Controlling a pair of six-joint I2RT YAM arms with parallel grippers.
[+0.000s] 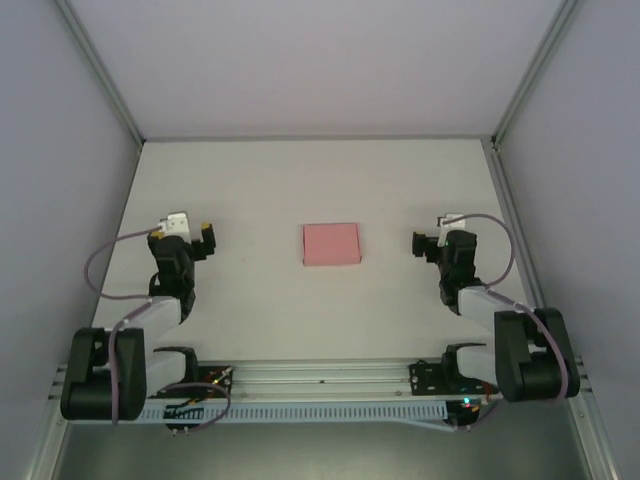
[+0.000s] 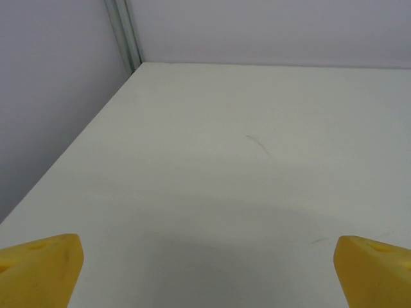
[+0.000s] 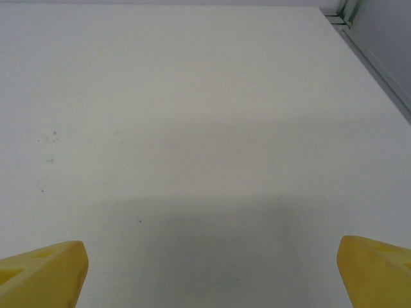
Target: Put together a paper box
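Top external view: a white flat tabletop (image 1: 300,180) spans the scene, boxed in by pale walls (image 1: 320,60). Two black-and-white robot arms are bolted at its near edge. The left arm (image 1: 165,290) reaches up the left side and the right arm (image 1: 480,300) up the right side. The paper box (image 1: 331,244), a pink rectangular card piece that looks flat, lies on the table midway between them, well apart from both. The left gripper (image 1: 195,233) hangs to its left and the right gripper (image 1: 428,243) to its right, neither touching it. Each wrist view has yellow wedge-shaped fingertips (image 2: 38,269) at its opposite lower corners, so both sets of jaws are spread wide over bare table, pinching nothing.
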